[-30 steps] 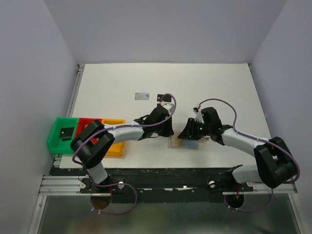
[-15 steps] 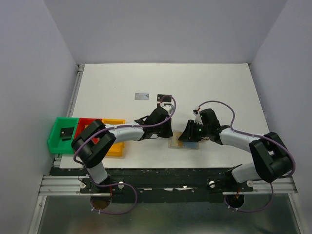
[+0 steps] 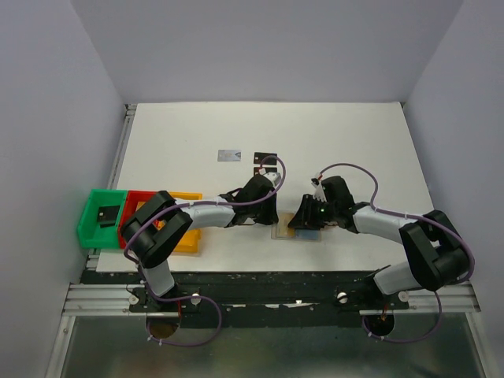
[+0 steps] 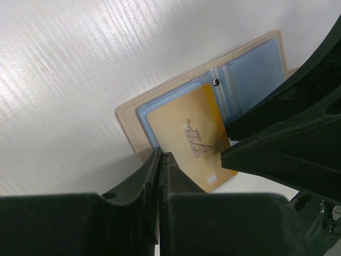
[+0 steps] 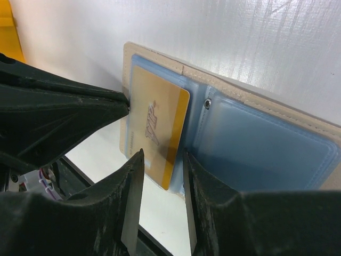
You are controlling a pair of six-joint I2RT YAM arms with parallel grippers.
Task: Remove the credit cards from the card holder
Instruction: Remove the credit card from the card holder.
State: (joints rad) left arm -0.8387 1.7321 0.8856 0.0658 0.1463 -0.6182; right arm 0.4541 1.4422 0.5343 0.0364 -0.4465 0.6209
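Two robot arms meet over the card holder (image 4: 128, 120), which lies open on the white table (image 3: 197, 134), about five o'clock from its centre. The left gripper (image 4: 161, 156), fingers pressed together, touches the holder's tan edge. The right gripper (image 5: 163, 156) has its jaws apart, with a corner of a gold card (image 5: 154, 120) between them; that card sticks partly out of a blue pocket. Farther off, around eleven o'clock, a silver card (image 3: 229, 155) and a black card (image 3: 265, 159) lie side by side.
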